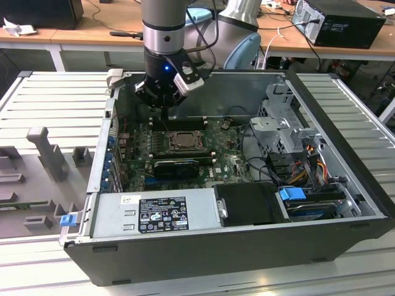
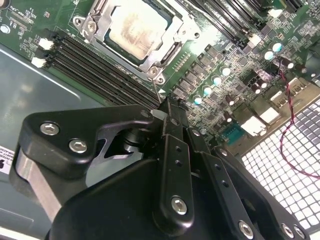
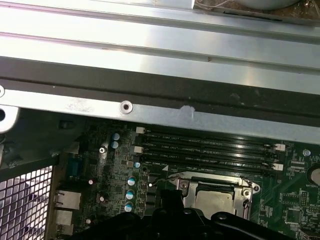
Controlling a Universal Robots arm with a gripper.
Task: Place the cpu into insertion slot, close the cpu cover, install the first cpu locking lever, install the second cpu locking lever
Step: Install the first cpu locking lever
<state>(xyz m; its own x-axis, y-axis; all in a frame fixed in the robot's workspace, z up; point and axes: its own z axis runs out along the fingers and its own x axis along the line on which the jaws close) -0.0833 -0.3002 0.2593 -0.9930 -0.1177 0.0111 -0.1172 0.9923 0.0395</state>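
gripper (image 1: 165, 113) clenched empty above the board (image 1: 231, 161); cpu (image 1: 183, 141) sits under the closed cpu cover (image 2: 172, 47) at its five o'clock, exterior view

one cpu (image 2: 132, 27), one cpu cover (image 2: 172, 45), one pincer (image 2: 169, 103)

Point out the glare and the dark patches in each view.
Exterior view: even room light, the inside of the case shaded, a blue lamp glowing on the arm. Second wrist view: light washes the chip pale, and the gripper is a dark mass in front. First wrist view: glare whitens the ribbed metal table, while the board sits dim.
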